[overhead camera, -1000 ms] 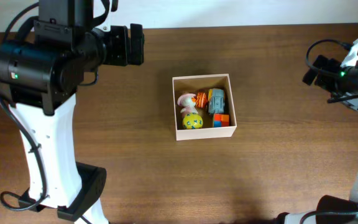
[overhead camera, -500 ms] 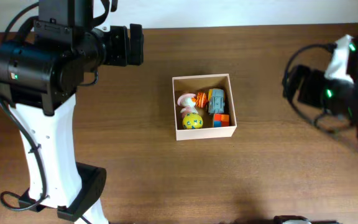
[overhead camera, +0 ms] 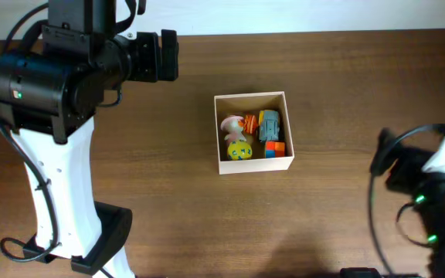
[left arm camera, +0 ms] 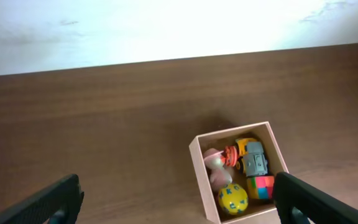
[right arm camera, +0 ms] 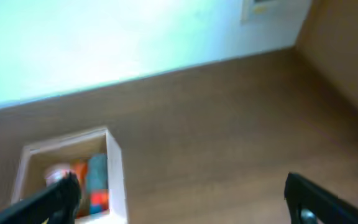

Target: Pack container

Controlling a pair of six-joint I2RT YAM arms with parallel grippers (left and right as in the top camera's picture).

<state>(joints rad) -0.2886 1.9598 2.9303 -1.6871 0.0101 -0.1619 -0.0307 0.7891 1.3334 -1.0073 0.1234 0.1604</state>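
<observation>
At the middle of the table (overhead camera: pixel 338 85) the container (overhead camera: pixel 257 165) sits where it sat a second ago. Its load is unmoved: a pink toy (overhead camera: pixel 230 125), an orange toy (overhead camera: pixel 250 123), a grey toy (overhead camera: pixel 269 123), a yellow ball (overhead camera: pixel 239 150) and a cube (overhead camera: pixel 275 148). What we see changed is the right arm (overhead camera: pixel 431 193). It was up by the table's right edge and has swung partway down that side, well apart from the container. The left arm (overhead camera: pixel 52 85) has not stirred.

From above, the right arm is smeared and cut by the frame, so we cannot pick out its fingers there. Its wrist view is soft too, with only part of the container showing at the lower left. Even so, the right gripper (right arm camera: pixel 182 193) shows its fingers spread wide with nothing between them. The left gripper (left arm camera: pixel 176 190) is likewise wide apart and empty. Its fingers are cropped at the bottom corners, and the container lies ahead between them, untouched.
</observation>
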